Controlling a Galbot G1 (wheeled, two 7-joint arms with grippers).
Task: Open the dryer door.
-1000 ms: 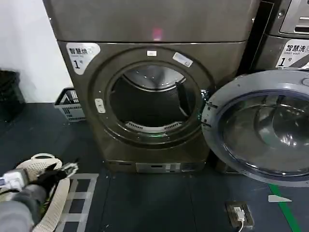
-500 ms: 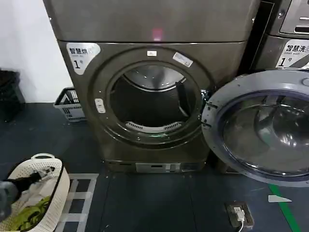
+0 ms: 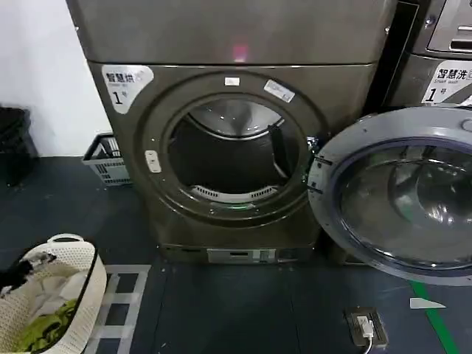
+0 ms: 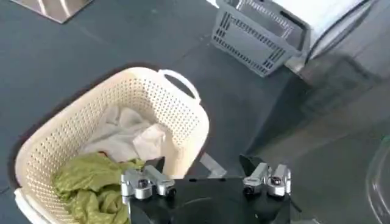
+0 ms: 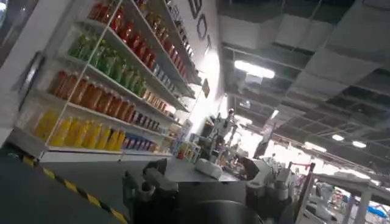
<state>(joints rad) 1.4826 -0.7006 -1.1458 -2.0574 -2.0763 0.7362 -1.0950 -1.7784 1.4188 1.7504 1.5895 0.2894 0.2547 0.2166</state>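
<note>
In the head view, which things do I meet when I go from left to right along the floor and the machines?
Cream laundry basket → grey shopping basket → bronze-grey dryer's open drum → the dryer door, swung fully open → neighbouring machine.

dryer door (image 3: 402,195): swung fully open to right | drum (image 3: 234,151): exposed | laundry basket (image 3: 63,284): floor, lower left

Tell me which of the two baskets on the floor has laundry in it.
The cream round basket near the left tool; the grey crate-style basket beside the dryer sits farther back.
</note>
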